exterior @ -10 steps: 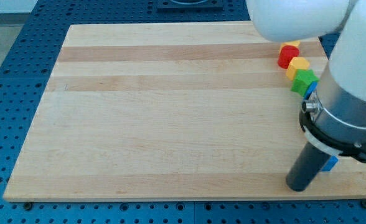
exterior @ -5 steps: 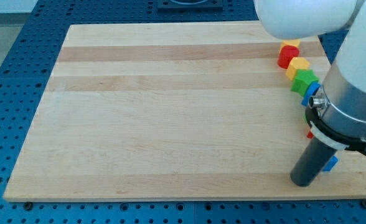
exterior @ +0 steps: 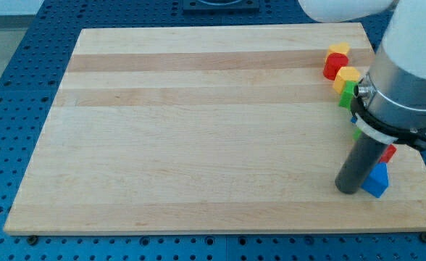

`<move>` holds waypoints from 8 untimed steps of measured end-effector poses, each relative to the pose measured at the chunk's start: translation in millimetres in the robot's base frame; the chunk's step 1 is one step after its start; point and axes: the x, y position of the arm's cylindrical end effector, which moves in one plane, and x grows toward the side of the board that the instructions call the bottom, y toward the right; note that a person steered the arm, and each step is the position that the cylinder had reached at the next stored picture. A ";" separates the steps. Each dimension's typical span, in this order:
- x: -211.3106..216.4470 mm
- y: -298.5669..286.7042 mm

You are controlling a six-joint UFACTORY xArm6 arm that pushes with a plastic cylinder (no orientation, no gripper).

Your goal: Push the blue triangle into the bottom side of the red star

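Observation:
The blue triangle (exterior: pixel 377 182) lies near the board's bottom right corner. My tip (exterior: pixel 348 191) rests on the board touching or almost touching the triangle's left side. Just above the triangle a small piece of a red block (exterior: pixel 389 153), probably the red star, shows from behind the arm; its shape is mostly hidden. The arm's body covers the board's right edge above it.
Along the right edge near the top stand a red block (exterior: pixel 333 67) with a yellow block (exterior: pixel 337 49) behind it, another yellow block (exterior: pixel 347 75) and a green block (exterior: pixel 347 93), partly behind the arm. The board's bottom edge (exterior: pixel 198 226) is close below my tip.
My tip has moved toward the view's top, away from the bottom edge. The blue triangle, before mostly hidden behind the rod, now shows at the tip's right. The arm covers more of the green block.

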 end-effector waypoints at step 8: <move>11.6 14.3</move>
